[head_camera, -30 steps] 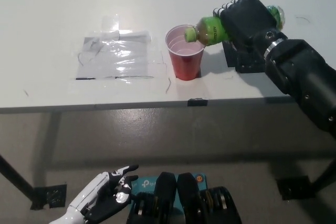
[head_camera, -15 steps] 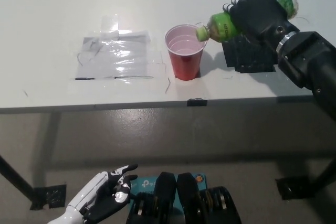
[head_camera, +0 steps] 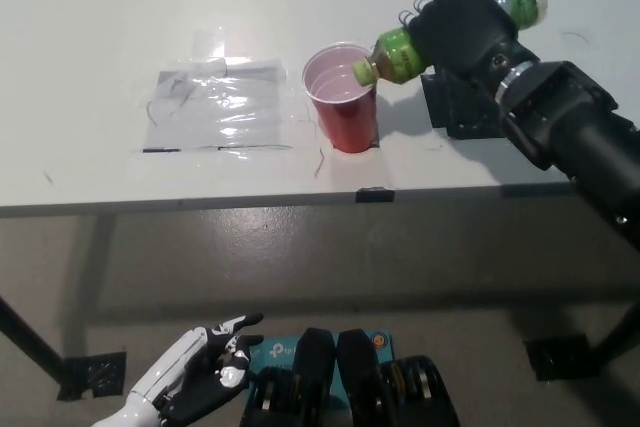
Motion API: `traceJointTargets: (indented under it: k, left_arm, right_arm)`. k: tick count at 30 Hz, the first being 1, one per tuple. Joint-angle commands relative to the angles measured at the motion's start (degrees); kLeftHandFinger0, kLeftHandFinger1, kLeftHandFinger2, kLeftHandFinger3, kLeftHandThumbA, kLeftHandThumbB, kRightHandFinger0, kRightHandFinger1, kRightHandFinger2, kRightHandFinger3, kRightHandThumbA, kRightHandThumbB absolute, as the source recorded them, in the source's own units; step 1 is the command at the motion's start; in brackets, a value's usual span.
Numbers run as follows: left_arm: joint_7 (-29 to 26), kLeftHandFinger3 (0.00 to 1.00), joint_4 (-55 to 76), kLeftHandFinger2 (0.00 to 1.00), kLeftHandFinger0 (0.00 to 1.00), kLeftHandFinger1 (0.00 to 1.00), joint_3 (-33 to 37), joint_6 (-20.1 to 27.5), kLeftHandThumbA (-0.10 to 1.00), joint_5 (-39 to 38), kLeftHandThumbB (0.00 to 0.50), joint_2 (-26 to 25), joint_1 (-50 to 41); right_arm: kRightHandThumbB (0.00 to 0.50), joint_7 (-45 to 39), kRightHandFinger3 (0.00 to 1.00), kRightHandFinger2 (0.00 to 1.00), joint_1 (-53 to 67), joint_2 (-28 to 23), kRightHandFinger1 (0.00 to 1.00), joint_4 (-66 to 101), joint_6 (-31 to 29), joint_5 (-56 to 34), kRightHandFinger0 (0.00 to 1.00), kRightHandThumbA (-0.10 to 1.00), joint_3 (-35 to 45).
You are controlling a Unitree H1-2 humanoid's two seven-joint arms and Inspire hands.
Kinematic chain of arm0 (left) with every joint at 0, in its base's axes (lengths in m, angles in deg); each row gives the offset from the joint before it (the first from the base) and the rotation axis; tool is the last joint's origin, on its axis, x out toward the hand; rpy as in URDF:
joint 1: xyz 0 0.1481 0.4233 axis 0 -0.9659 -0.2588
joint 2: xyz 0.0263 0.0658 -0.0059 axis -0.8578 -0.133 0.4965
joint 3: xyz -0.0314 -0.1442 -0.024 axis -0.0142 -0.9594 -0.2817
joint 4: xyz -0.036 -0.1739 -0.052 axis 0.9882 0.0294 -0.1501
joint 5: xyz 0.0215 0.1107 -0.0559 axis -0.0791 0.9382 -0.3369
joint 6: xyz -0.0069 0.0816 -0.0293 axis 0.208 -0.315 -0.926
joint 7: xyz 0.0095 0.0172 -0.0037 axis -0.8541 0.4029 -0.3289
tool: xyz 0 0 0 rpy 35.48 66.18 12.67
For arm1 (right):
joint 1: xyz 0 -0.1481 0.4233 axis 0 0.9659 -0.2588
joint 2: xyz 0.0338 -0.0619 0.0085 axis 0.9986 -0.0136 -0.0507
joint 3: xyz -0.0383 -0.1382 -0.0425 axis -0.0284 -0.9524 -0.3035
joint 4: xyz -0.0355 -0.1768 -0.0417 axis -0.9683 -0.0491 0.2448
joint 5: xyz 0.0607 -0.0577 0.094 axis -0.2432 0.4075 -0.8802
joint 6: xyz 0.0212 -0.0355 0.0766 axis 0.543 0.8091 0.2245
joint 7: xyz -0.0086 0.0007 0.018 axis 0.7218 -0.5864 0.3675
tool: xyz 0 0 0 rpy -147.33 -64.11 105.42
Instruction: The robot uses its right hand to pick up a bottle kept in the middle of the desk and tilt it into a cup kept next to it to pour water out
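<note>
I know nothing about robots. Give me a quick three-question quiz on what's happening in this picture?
1. True or false: the black right hand holds the green bottle tipped toward the red cup.
2. Where is the white left hand? A) on the desk B) low, below the desk edge C) on the cup
3. Fill in: left of the cup, a clear ____ sheet is taped to the white desk.

Key: 1 true; 2 B; 3 plastic.
</note>
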Motion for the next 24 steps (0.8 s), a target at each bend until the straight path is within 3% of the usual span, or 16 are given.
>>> traceJointTargets:
  k: [1,4,8,14,16,17,18,19,20,24]
  left_arm:
    - [1.1,1.00,1.1,0.99,0.67,0.91,-0.3,-0.8,1.00,0.6,0.288,-0.1,0.5]
    - [1.1,1.00,1.0,1.00,0.67,0.91,-0.6,-0.8,1.00,0.3,0.285,0.0,0.3]
    - [1.3,1.00,0.8,1.00,0.67,0.91,-0.8,-0.8,1.00,0.3,0.279,0.2,0.1]
    - [1.3,1.00,1.0,1.00,0.69,0.92,-0.9,-0.8,1.00,0.5,0.286,0.2,-0.1]
    - [1.3,1.00,0.8,1.00,0.69,0.92,-1.0,-0.8,1.00,0.5,0.296,0.3,0.0]
    - [1.3,1.00,0.8,1.00,0.68,0.92,-1.1,-0.8,1.00,0.6,0.303,0.3,0.0]
    - [1.1,1.00,0.9,1.00,0.68,0.92,-1.0,-0.8,1.00,0.5,0.317,0.3,0.0]
    - [1.2,1.00,0.9,1.00,0.68,0.92,-1.0,-0.8,1.00,0.6,0.318,0.3,0.0]
    - [1.2,1.00,0.7,1.00,0.68,0.92,-1.0,-0.8,1.00,0.6,0.316,0.7,-0.2]
    - [1.4,1.00,0.8,1.00,0.69,0.93,-1.1,-0.8,1.00,0.7,0.306,0.8,-0.2]
  right_arm:
    - [0.109,-2.1,0.01,0.28,-5.1,-0.3,0.03,2.3,3.8,3.7,0.00,0.05,0.6]
    - [0.097,-3.6,0.06,0.26,-4.3,-1.2,0.01,3.3,3.7,3.3,0.00,0.08,1.5]
    - [0.073,-4.1,0.03,0.23,-3.9,-1.5,0.00,3.3,4.3,3.5,0.00,0.09,1.8]
    - [0.083,-3.6,0.00,0.25,-3.5,-2.1,0.00,2.8,4.0,3.6,0.00,0.06,2.0]
    - [0.066,-4.2,0.03,0.30,-3.4,-1.9,0.04,3.1,4.0,2.4,0.00,0.05,2.9]
    - [0.044,-5.0,0.08,0.31,-3.1,-1.7,0.05,3.4,4.6,1.8,0.00,0.03,3.7]
    - [0.067,-4.8,0.09,0.33,-2.6,-1.3,0.07,3.6,4.6,-0.3,0.00,-0.04,5.3]
    - [0.067,-4.9,0.09,0.34,-2.6,-1.3,0.07,3.6,4.5,-0.2,0.00,-0.05,5.5]
    - [0.038,-6.5,0.26,0.38,-1.5,0.2,0.13,3.8,4.9,-6.2,0.00,-0.10,10.0]
    - [0.048,-9.9,0.42,0.32,0.7,2.6,0.08,5.3,6.0,-13.6,0.00,-0.10,17.6]
